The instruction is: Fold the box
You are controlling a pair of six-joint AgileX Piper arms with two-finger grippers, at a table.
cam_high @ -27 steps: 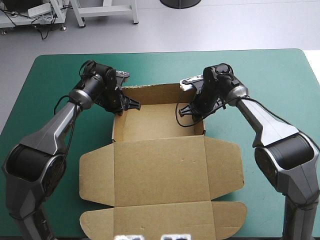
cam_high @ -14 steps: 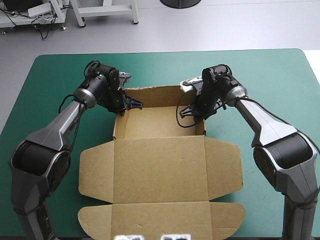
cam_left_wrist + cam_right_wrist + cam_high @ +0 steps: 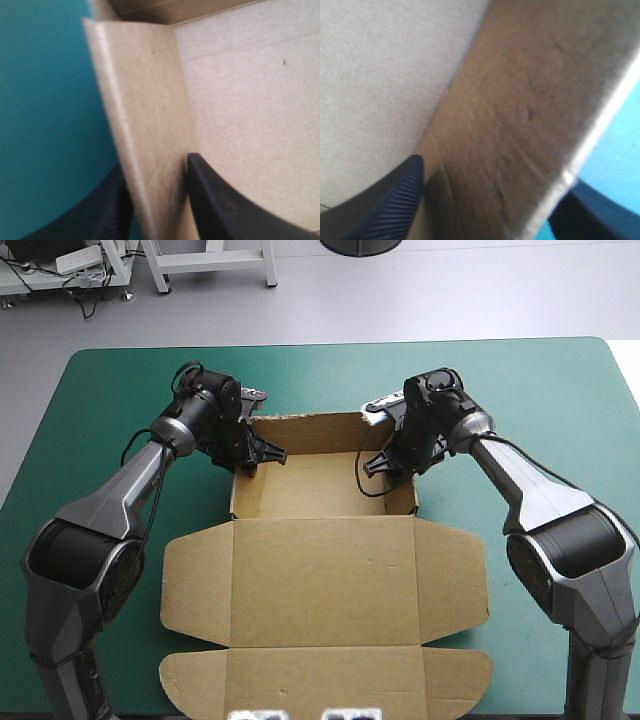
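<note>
Teal-green cover (image 3: 540, 390) beneath box (image 3: 322, 488), long axis far-to-near, lid (image 3: 320, 585) nearward.

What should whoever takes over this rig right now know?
Left gripper: opening around the left wall of the box, one finger inside, one outside.
Right gripper: opening around the right wall likewise.
Box: on the table, tray at the far end, lid and flaps flat toward the near edge.
Done: tray walls raised. Left: probably tucking the side walls; unclear whether they are locked.
</note>
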